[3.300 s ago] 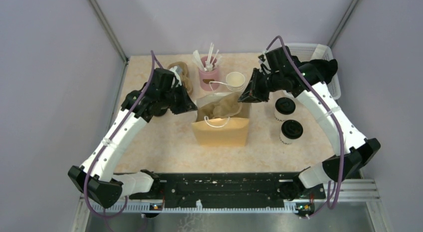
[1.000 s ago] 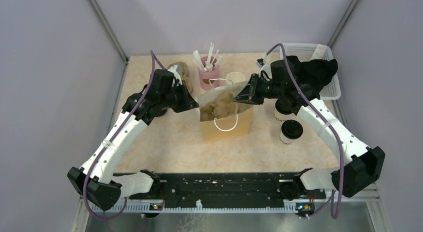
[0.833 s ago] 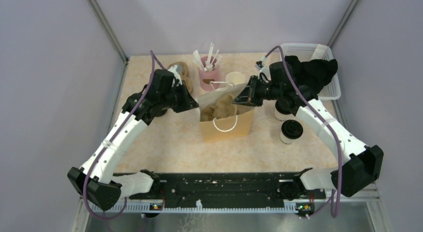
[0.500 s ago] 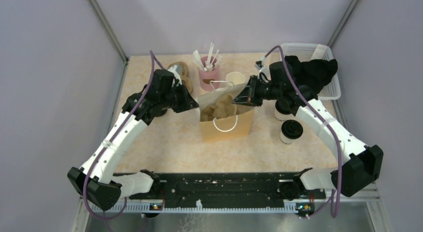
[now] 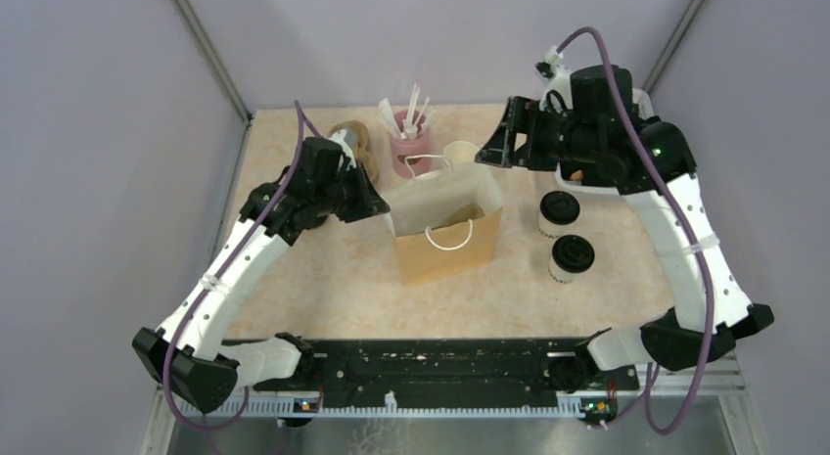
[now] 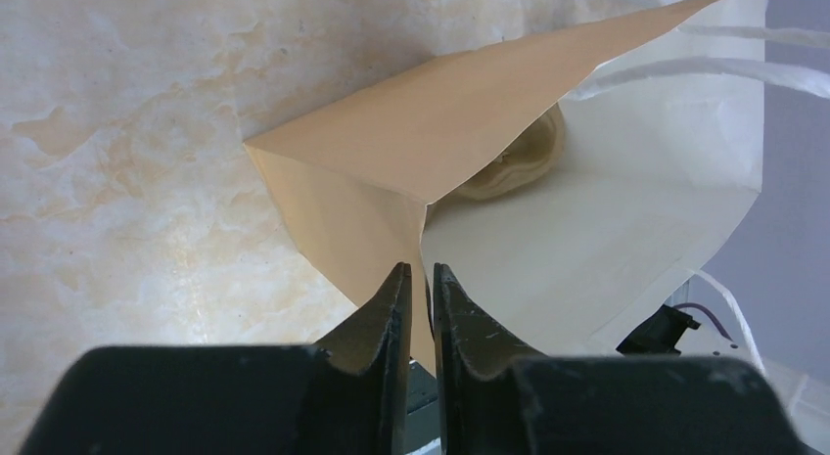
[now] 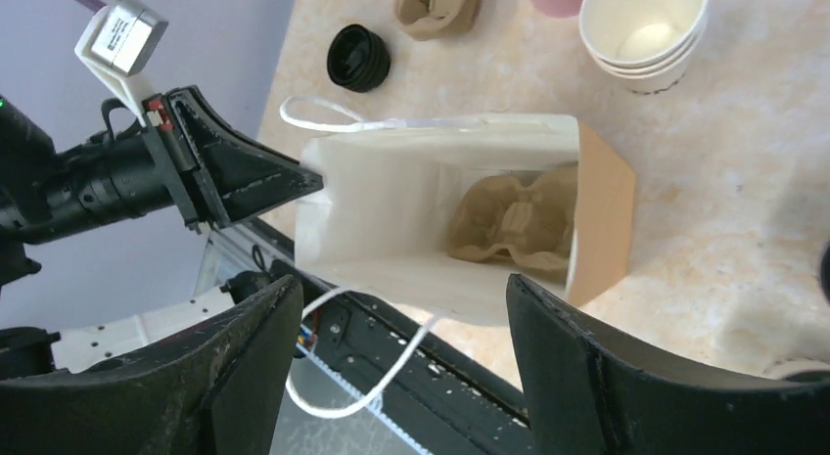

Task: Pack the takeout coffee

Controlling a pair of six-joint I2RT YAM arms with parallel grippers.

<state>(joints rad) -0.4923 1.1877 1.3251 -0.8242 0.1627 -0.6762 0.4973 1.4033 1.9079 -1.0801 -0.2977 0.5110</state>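
Your takeout coffee (image 5: 560, 209) stands on the table to the right of the paper bag (image 5: 445, 242); both cups are upright and lidded, the nearer cup (image 5: 572, 255) just beside the farther one, and neither is in any grip. Packing proper has not begun, so I judge you are at the step of readying the bag. The left gripper (image 6: 419, 277) is pinched together on the bag's left rim, which holds the mouth spread; the right gripper (image 7: 401, 294) hangs above the opening with its fingers wide apart and nothing between them. Inside, a brown pulp carrier (image 7: 514, 220) lies on the bag's floor. Your next move, as I read it, is to swing the right arm over to the farther cup, close on its wall below the lid, and lower it upright into a carrier pocket, with the left holding the rim taut; squeeze lightly, since paper cups crush. Don't mistake the lidless stack (image 5: 462, 158) behind the bag for your target. Hard to make out: the carrier's pockets sit in shadow; the cups do not show plainly in either wrist view; their lettering cannot be read.
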